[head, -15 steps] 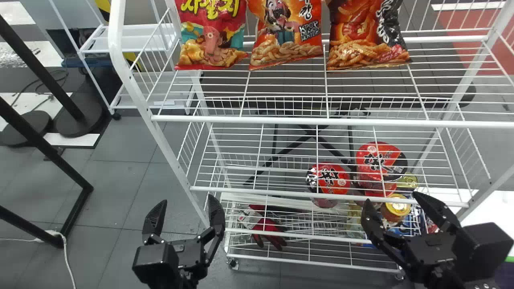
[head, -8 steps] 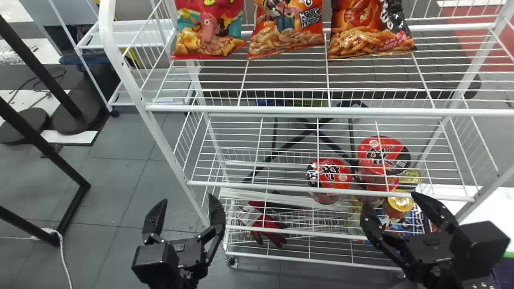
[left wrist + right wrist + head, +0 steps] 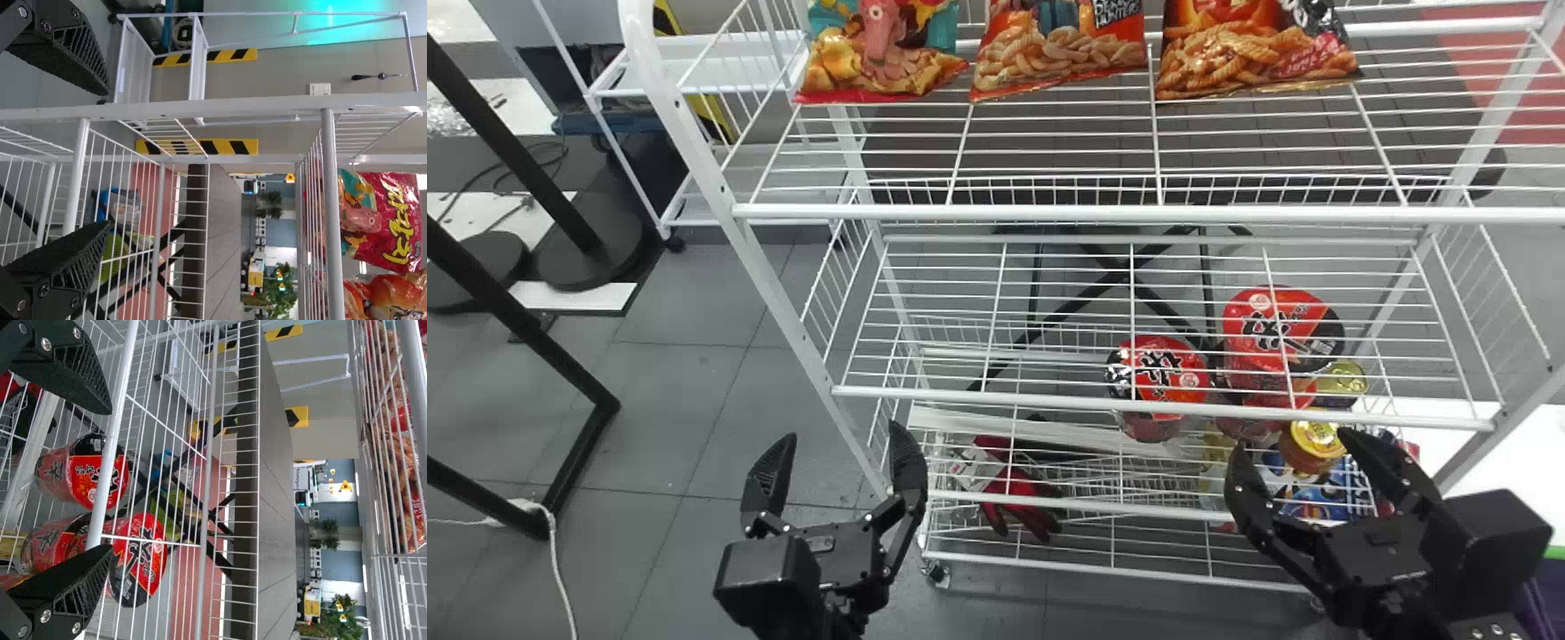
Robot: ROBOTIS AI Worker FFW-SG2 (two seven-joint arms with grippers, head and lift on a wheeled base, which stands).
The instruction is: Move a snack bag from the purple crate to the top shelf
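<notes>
Gaping, black left hand (image 3: 839, 431) and black right hand (image 3: 1292, 441) hold nothing. Glossy printed snack bags (image 3: 1056, 58) line the white wire top shelf (image 3: 1049, 213); can't tell if the purple plastic crate (image 3: 1532, 613) holds another. Likely light, slippery, crushable: pinch a sealed edge.

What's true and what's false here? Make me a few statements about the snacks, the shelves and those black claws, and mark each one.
1. Three snack bags rest on the upper shelf. True.
2. The left gripper and right gripper are both open. True.
3. The right gripper holds a snack bag. False: it is empty.
4. The upper shelf is solid. False: it is white wire.
5. Red-lidded bowls sit lower than the bags. True.
</notes>
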